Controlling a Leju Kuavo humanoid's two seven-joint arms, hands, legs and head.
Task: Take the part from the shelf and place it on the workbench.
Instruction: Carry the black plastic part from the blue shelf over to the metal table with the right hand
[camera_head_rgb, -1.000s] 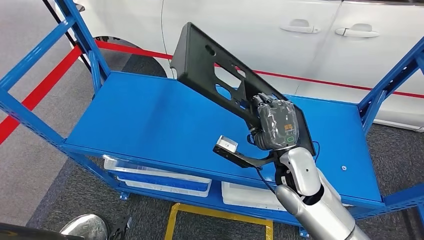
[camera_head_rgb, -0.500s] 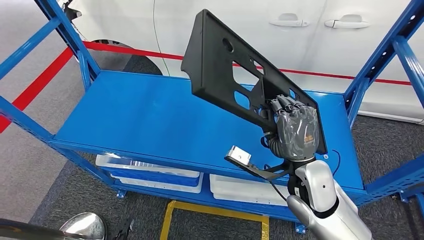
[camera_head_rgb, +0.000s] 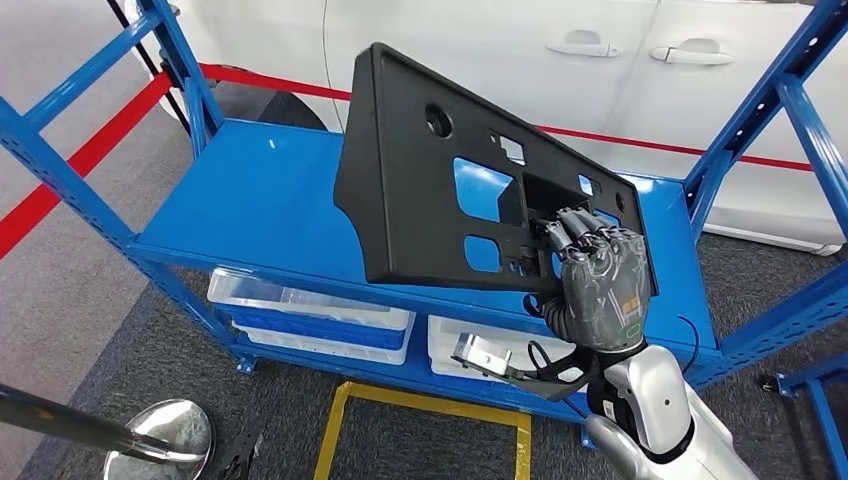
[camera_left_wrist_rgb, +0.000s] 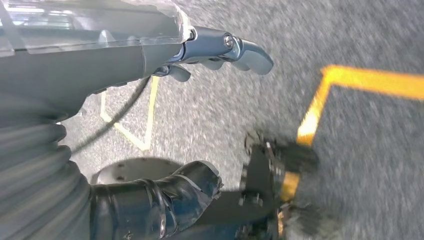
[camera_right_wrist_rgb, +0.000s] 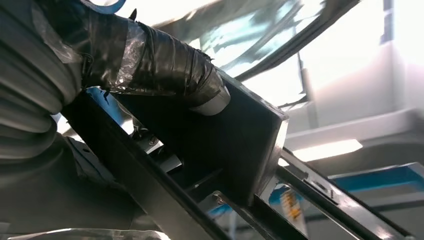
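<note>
right hand (camera_head_rgb: 598, 288) grips black part (camera_head_rgb: 440, 190) above shelf (camera_head_rgb: 260, 200) | left hand (camera_left_wrist_rgb: 150, 65) empty, fingers apart | lower-shelf bins (camera_head_rgb: 310, 320): contents unclear

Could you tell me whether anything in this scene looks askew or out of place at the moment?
The black part sits tilted in the air above the blue shelf, gripped by the right hand near its middle, with both ends reaching past the hand. Otherwise nothing stands out.

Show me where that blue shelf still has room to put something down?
The flat blue metal shelf top lies bare from its left uprights across to the big black plastic panel that the right robot hand holds above it. The lower level is crowded with clear plastic bins.
</note>
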